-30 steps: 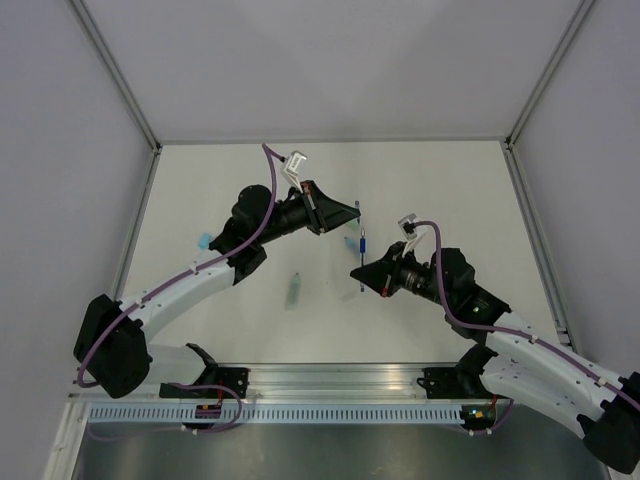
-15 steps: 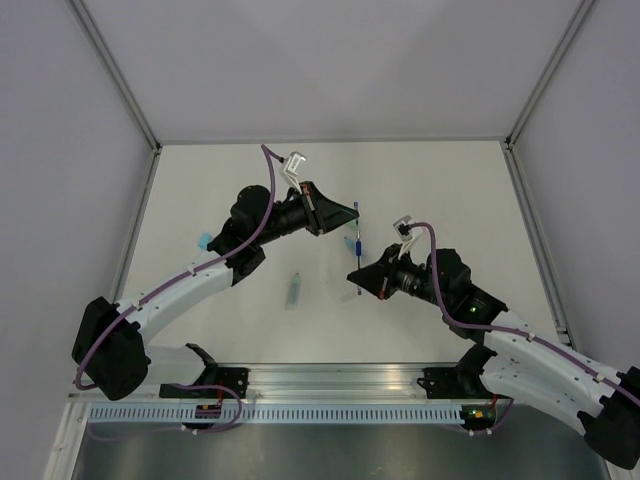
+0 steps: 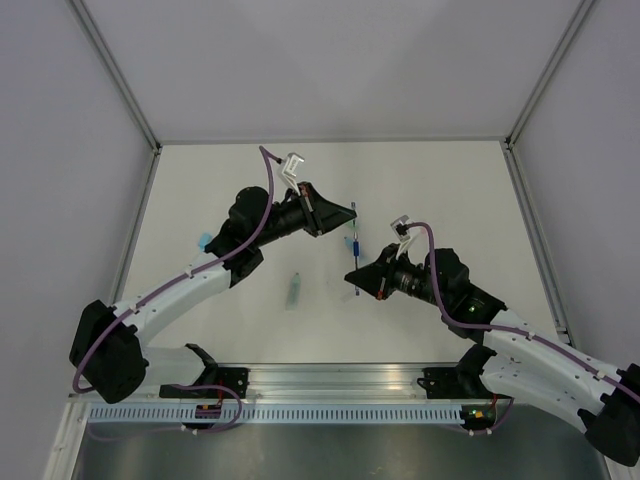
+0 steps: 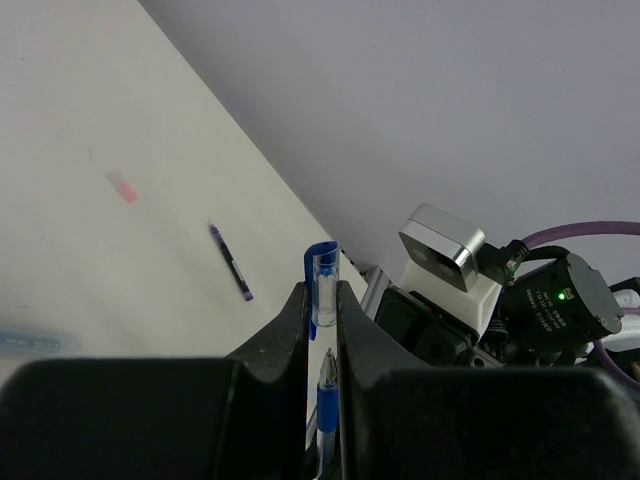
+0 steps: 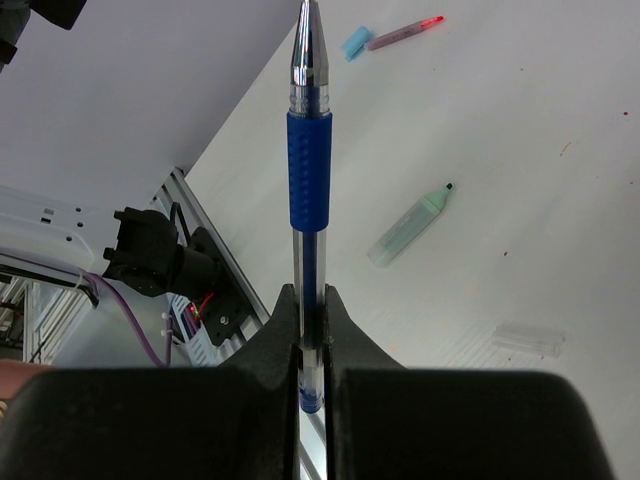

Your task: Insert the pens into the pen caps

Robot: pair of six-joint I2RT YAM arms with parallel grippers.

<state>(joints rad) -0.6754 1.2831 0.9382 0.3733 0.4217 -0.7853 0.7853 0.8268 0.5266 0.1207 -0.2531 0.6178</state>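
While the left gripper (image 4: pixel 322 305) has its fingers clamped on a clear cap (image 4: pixel 322 285) with a blue clip, the right gripper (image 5: pixel 308 300) has its fingers closed tight on the lower barrel of a blue pen (image 5: pixel 308 170). Both pieces are held up over the middle of the table (image 3: pixel 440 180), and neither rests on it.

Seen from the left wrist, the pen's silver tip sits just under the cap, close but not touching. It points up along nearly the same line as the cap's long axis, though the tip looks a touch right of the cap's centre. The clip end points away from the pen, so I judge that the open mouth faces the tip. The mouth itself cannot be made out between the fingers.

The coming move turns on closing that short gap straight along the shared line. The right arm, holding the longer piece, seems best placed to push. Nothing stands between tip and cap.

Several things lie on the table, all well apart from the grippers:
- a green pen (image 5: pixel 410 227)
- a red pen (image 5: pixel 405 30) with a pale blue cap (image 5: pixel 356 41) just beside its end
- a dark pen (image 4: pixel 230 262)
- a pink cap (image 4: pixel 122 187)
- a second clear cap (image 5: pixel 527 339)
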